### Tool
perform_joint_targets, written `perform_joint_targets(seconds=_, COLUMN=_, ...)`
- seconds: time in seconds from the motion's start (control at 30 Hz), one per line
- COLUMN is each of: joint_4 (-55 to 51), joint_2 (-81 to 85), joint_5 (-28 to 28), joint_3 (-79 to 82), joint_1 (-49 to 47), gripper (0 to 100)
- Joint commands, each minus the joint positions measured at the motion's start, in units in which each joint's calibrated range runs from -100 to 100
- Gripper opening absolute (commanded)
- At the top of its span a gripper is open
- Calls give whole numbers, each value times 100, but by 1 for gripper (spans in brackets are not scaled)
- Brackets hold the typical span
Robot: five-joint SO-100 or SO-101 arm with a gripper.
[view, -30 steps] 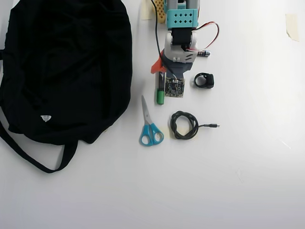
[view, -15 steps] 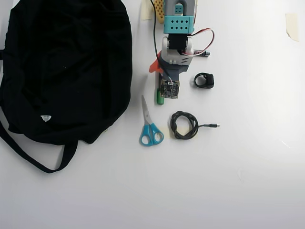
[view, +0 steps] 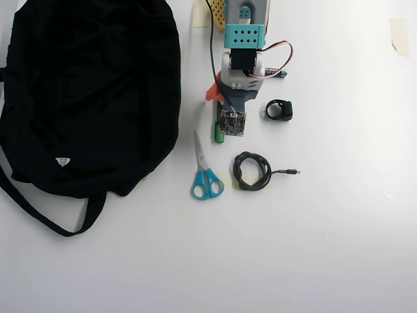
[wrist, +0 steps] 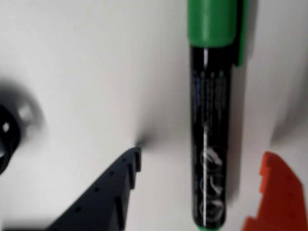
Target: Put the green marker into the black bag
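The slim dark-barrelled green marker (wrist: 210, 130) lies lengthwise between our two-finger gripper (wrist: 202, 163), jaws apart, straddling its barrel; the soft black bag (view: 85, 91) sits beside.

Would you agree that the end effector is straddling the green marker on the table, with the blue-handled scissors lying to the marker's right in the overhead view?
Not quite: in the overhead view the scissors lie below the green marker, toward the bottom edge, not to its right. The end effector does straddle it.

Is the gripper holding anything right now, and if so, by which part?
Nothing is held. The green marker lies on the table between the open gripper's fingers, dark finger and orange finger flanking its barrel without touching.
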State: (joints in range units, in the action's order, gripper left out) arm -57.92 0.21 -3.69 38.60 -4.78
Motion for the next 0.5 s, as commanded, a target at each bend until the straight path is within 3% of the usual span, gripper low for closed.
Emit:
perform_joint_targets(seconds=0.0, joint_4=271, joint_2=-195, joint_5=-9, joint_3=-33, joint_1=51, gripper=31)
perform_joint_targets(seconds=0.47, joint_4=297, joint_2=-278, joint_5=-9, joint_3=-33, joint_1=74, gripper=31)
